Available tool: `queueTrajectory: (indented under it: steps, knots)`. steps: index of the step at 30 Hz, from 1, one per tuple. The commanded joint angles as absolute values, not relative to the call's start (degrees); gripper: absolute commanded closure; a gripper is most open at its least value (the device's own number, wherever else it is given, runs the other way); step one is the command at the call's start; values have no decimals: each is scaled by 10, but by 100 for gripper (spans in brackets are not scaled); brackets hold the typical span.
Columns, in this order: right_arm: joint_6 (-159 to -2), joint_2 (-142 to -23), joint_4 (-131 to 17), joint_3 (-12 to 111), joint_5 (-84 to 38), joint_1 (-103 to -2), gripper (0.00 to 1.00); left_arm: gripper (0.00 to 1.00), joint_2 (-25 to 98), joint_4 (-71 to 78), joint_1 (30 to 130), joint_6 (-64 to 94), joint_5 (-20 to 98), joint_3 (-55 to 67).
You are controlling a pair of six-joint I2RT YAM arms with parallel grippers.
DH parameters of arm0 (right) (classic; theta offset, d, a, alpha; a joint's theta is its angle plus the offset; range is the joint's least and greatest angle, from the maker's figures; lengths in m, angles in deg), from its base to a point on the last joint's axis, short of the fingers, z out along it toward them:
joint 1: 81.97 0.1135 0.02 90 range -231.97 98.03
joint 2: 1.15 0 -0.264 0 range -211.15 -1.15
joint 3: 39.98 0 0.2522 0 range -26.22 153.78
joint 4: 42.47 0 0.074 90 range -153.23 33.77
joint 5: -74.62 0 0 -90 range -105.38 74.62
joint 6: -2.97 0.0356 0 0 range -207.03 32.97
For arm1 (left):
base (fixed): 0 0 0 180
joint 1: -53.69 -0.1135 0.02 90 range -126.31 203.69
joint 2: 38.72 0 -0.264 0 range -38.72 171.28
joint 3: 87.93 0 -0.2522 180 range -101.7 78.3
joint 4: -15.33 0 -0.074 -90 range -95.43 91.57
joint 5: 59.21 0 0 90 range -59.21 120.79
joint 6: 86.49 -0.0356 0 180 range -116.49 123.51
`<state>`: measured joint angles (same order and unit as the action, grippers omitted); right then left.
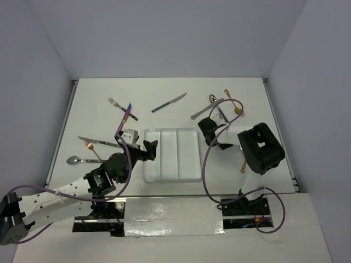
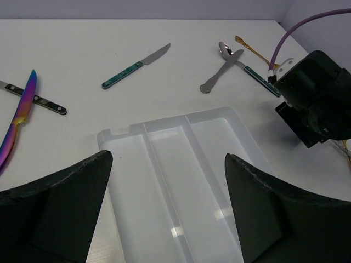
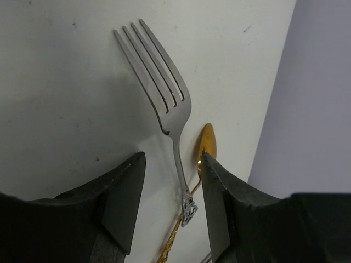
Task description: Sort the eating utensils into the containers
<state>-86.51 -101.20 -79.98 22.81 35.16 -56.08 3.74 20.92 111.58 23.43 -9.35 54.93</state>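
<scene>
The white tray (image 1: 186, 131) holds three long compartments, all empty, as the left wrist view (image 2: 219, 118) also shows. My left gripper (image 1: 149, 149) is open and empty over the tray's left compartment (image 2: 167, 159). My right gripper (image 1: 207, 128) is closing just right of the tray's far corner. In the right wrist view its fingers (image 3: 173, 159) straddle the handle of a silver fork (image 3: 164, 87) lying on the table, without touching it. A gold spoon (image 3: 207, 143) lies beside that fork. The fork is hidden under the gripper in the top view.
Behind the tray lie a teal-handled knife (image 1: 169, 102), a silver knife (image 1: 205, 108), a teal-handled spoon (image 1: 221, 114) and a gold utensil (image 1: 233, 103). At the left lie an iridescent purple knife (image 1: 125, 119), a silver fork (image 1: 114, 102), a dark-handled knife (image 1: 98, 142), a copper fork (image 1: 92, 149) and a spoon (image 1: 77, 160).
</scene>
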Motion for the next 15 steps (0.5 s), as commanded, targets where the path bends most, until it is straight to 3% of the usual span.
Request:
queueTrajectory:
  steps: [1,15]
  knots:
    - [-834,-1036,-808,256,396,-559,47,4,28,227,1117,249,-89,534]
    - [-801,-1092,-828,287,426,-568,52,4,16,228,1118,249,-87,540]
